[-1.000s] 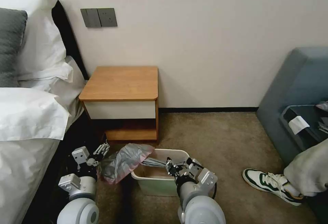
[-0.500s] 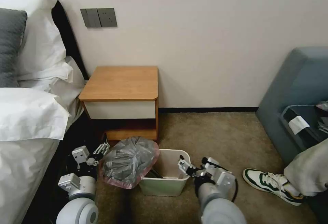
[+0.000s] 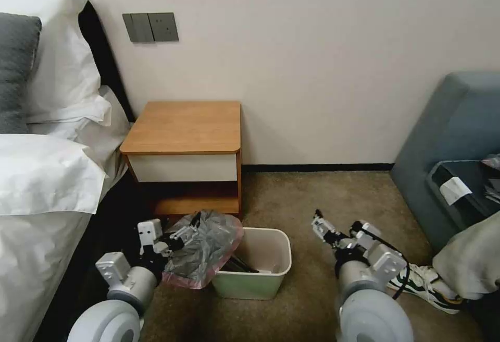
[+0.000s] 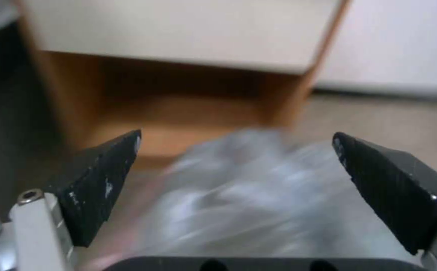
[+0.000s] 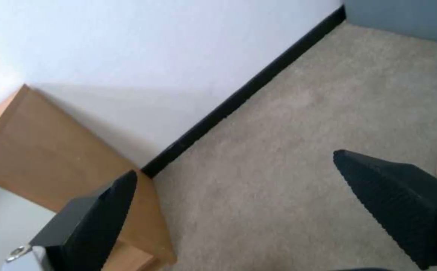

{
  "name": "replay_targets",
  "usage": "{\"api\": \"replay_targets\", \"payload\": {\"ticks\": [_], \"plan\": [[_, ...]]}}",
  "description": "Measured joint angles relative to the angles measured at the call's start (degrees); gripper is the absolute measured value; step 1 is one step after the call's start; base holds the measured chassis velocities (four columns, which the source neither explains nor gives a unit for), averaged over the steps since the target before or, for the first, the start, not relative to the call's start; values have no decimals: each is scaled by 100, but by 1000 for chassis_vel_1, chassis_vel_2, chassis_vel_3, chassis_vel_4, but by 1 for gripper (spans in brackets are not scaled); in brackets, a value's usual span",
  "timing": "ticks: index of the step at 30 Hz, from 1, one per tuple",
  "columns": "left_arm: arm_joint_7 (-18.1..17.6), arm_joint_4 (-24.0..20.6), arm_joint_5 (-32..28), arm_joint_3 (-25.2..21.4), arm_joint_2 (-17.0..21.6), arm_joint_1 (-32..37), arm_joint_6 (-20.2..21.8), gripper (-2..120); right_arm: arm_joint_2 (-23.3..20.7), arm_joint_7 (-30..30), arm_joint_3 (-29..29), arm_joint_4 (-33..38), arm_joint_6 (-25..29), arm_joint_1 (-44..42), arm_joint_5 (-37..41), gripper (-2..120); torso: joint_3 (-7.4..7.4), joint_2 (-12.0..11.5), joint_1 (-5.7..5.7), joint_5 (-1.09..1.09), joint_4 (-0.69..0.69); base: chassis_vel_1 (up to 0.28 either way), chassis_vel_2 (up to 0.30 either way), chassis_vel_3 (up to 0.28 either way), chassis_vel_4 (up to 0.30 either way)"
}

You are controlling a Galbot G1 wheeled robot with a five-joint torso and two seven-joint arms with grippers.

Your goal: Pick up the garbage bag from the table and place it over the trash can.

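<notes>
The garbage bag (image 3: 203,245), crinkly grey plastic with a pinkish rim, lies heaped over the left end of the cream trash can (image 3: 252,285) on the carpet. Some dark folds of it hang inside the bin. My left gripper (image 3: 181,231) is at the bag's left edge, open; in the left wrist view the blurred bag (image 4: 238,199) lies between its wide-apart fingers (image 4: 103,180). My right gripper (image 3: 319,223) is open over bare carpet, right of the bin and apart from it. The wooden table (image 3: 185,125) stands behind the bin with nothing on its top.
A bed with white linen (image 3: 41,175) lies close on the left. A blue-grey sofa (image 3: 453,133) stands at the right, with a person's shoe (image 3: 422,279) and trouser leg beside my right arm. Open carpet (image 3: 323,196) stretches between table and sofa.
My right gripper let go of the bag and drew back to the right, away from the bin. The bag settled over the bin's left end. My left gripper moved right, in against the bag.
</notes>
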Motion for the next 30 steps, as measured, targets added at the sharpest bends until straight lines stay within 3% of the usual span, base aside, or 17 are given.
{"api": "replay_targets", "payload": {"ticks": [1, 4, 6, 8, 10, 12, 17, 30], "plan": [[-96, 14, 399, 4, 15, -47, 322, 95, 19, -29, 24, 16, 66, -79, -59, 100, 0, 0, 0, 0, 0, 0, 0, 0, 0], [-88, 32, 662, -1, 4, -115, 629, 93, 45, -48, 33, 31, 150, -143, -126, 100, 0, 0, 0, 0, -1, 0, 0, 0, 0], [116, -18, 698, -32, -40, -139, 932, 97, 45, -52, 5, 49, 176, -133, -150, 100, 0, 0, 0, 0, 1, 0, 0, 0, 0], [548, -166, 642, -49, -104, -203, 1456, 100, 40, -56, -16, 82, 200, -119, -210, 100, 0, 0, 0, 0, 0, 0, 0, 0, 0], [611, -189, 626, -48, -116, -211, 1510, 100, 38, -56, -16, 84, 206, -118, -229, 100, 0, 0, 0, 0, 0, 0, 0, 0, 0], [901, -269, 533, -36, -173, -210, 1608, 100, 37, -75, -16, 87, 236, -130, -325, 100, 0, 0, 0, 1, 0, 0, 0, 0, 0], [1015, -234, 433, -28, -216, -173, 1607, 100, 49, -107, -34, 89, 297, -171, -407, 100, 0, 0, 0, 1, 0, 0, 0, 0, 0], [770, -105, 342, 3, -414, -185, 1563, 100, 94, -151, -72, 67, 455, -205, -688, 100, 0, 0, 0, 0, 0, 0, 0, 0, 0]]}}
